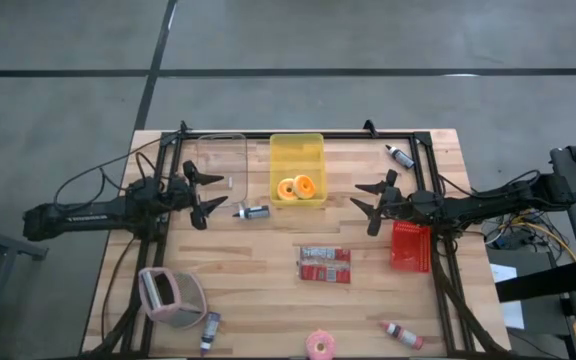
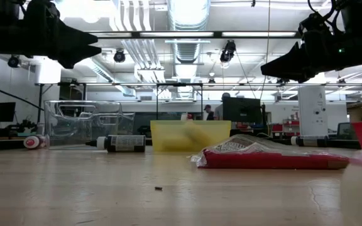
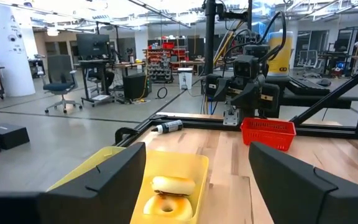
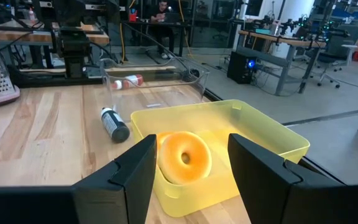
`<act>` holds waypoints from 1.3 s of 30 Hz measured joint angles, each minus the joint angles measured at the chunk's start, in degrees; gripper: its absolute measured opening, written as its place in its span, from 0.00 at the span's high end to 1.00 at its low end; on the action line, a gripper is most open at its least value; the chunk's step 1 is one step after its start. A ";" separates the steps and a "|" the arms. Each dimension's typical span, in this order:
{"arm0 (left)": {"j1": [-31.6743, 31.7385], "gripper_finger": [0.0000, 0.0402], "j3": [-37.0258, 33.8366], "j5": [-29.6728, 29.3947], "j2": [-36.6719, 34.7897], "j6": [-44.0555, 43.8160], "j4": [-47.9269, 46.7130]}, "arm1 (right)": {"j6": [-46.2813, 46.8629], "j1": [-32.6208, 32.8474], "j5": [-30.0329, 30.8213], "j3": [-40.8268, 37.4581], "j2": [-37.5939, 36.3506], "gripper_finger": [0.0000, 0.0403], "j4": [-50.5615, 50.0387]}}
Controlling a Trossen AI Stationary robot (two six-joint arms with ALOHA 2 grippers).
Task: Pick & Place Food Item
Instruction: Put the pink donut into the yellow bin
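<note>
The left gripper (image 1: 211, 193) and right gripper (image 1: 364, 201) are held spread and empty, either side of the yellow bin (image 1: 297, 150). Two donuts (image 1: 296, 187) are already lodged inside it (placement apparently done); a pink donut (image 1: 320, 345) is left on the table (image 1: 268, 290).

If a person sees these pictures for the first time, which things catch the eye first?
The yellow bin at the table's far middle stands out, with orange donuts inside. Both arms hover beside it with open fingers, left gripper and right gripper. A red basket lies under the right arm.
</note>
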 joint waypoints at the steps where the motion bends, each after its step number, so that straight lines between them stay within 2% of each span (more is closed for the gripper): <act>1: 0.00 0.28 0.00 0.00 0.00 0.00 0.00 | 0.00 -0.02 0.01 0.00 -0.02 0.51 -0.01; 6: 0.00 0.28 0.00 0.00 0.00 0.01 -0.02 | 1.74 0.00 0.00 0.00 -0.01 0.51 0.00; 15: 0.00 0.28 -0.04 0.00 0.00 -0.01 -0.02 | 24.02 0.00 -0.53 -0.02 -0.02 0.51 1.36; 29: -0.01 0.27 -0.04 -0.02 0.00 -0.01 -0.03 | 29.13 0.85 -0.34 -0.02 0.00 0.51 2.59; 35: 0.00 0.28 -0.04 -0.02 0.00 0.00 -0.02 | 30.08 2.23 -3.55 -0.02 -0.02 0.51 2.59; 39: -0.02 0.28 -0.04 -0.04 0.02 0.01 -0.04 | 30.10 3.88 -3.55 -0.02 -0.02 0.51 2.61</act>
